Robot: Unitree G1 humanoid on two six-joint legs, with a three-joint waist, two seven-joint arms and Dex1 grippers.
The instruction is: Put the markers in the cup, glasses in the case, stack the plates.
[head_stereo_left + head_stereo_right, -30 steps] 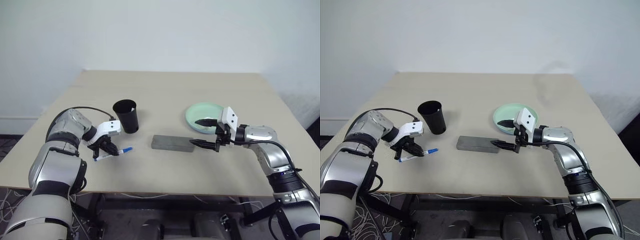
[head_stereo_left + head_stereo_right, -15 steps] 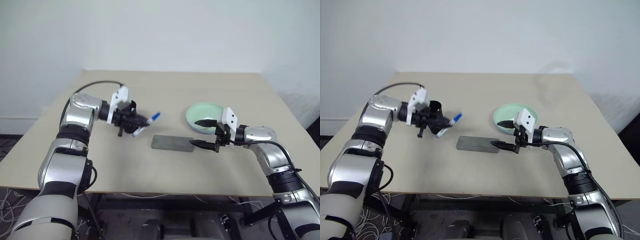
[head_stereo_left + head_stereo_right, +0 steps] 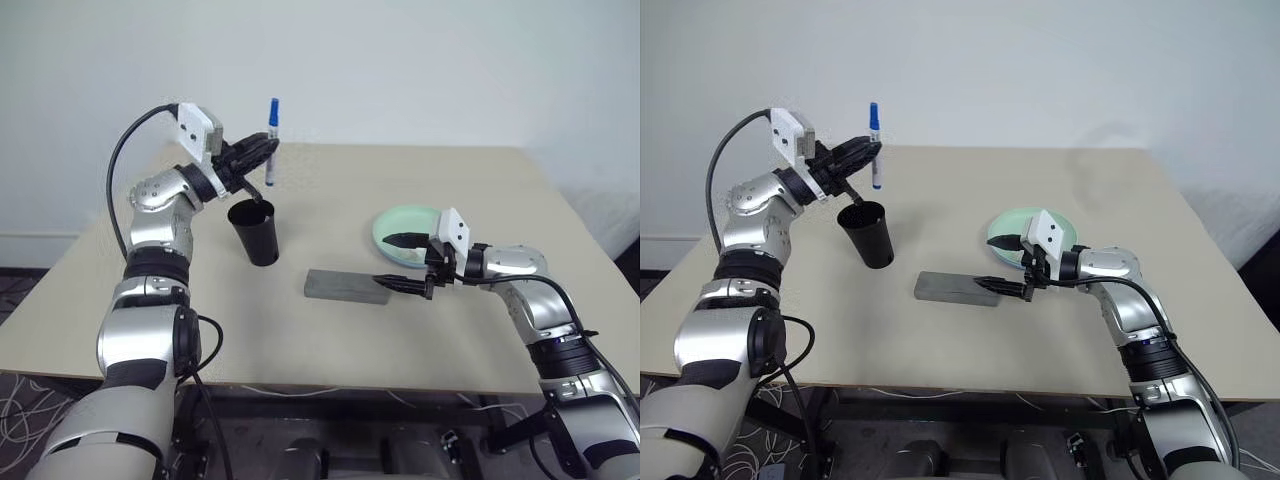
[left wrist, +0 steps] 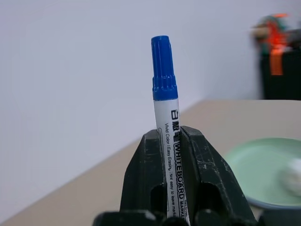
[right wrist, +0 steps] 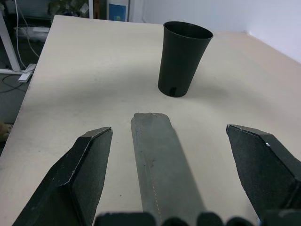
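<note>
Above the black cup [image 3: 254,231], the left claw [image 3: 262,152] pinches an upright whiteboard marker [image 3: 272,141], blue cap on top. To the right, the spread right claw [image 3: 397,262] hovers at the grey case's [image 3: 346,286] right end.

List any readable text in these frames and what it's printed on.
"WHITEBOARD MARKER": large print running along the white barrel of the marker clamped in the left gripper.
Smaller line beside it, starting "Vivid Colour / Easy Erasing": the rest reads "Not easy to leave mark…".
Large Chinese characters above: "白板笔".
</note>
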